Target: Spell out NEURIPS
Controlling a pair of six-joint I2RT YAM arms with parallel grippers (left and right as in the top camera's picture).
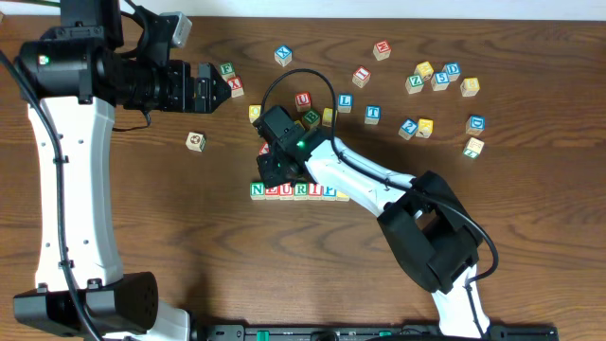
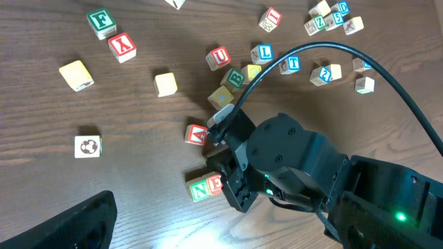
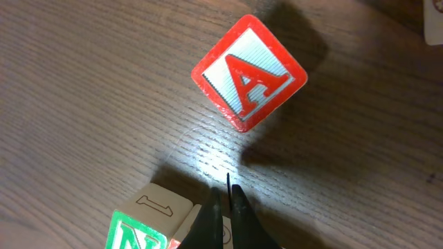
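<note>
A row of wooden cubes (image 1: 294, 190) reads N, E, U, R, I, P on the table; its right end runs under my right arm. The green N cube (image 3: 135, 235) and the red E cube (image 2: 215, 183) form its left end. My right gripper (image 3: 227, 207) is shut and empty, its tips just above the N and E cubes. In the overhead view it (image 1: 273, 172) hovers over the row's left part. My left gripper (image 1: 220, 87) is open and empty at the far left. Both of its fingers (image 2: 90, 221) show in the left wrist view.
A red A cube (image 3: 248, 72) lies just beyond the right gripper. A spare U (image 1: 303, 98), L (image 1: 346, 101) and T (image 1: 372, 114) lie behind the row. F (image 1: 227, 69) and Y (image 1: 235, 87) sit by the left gripper. A ball-picture cube (image 1: 195, 141) lies at left, a cluster (image 1: 436, 76) at far right.
</note>
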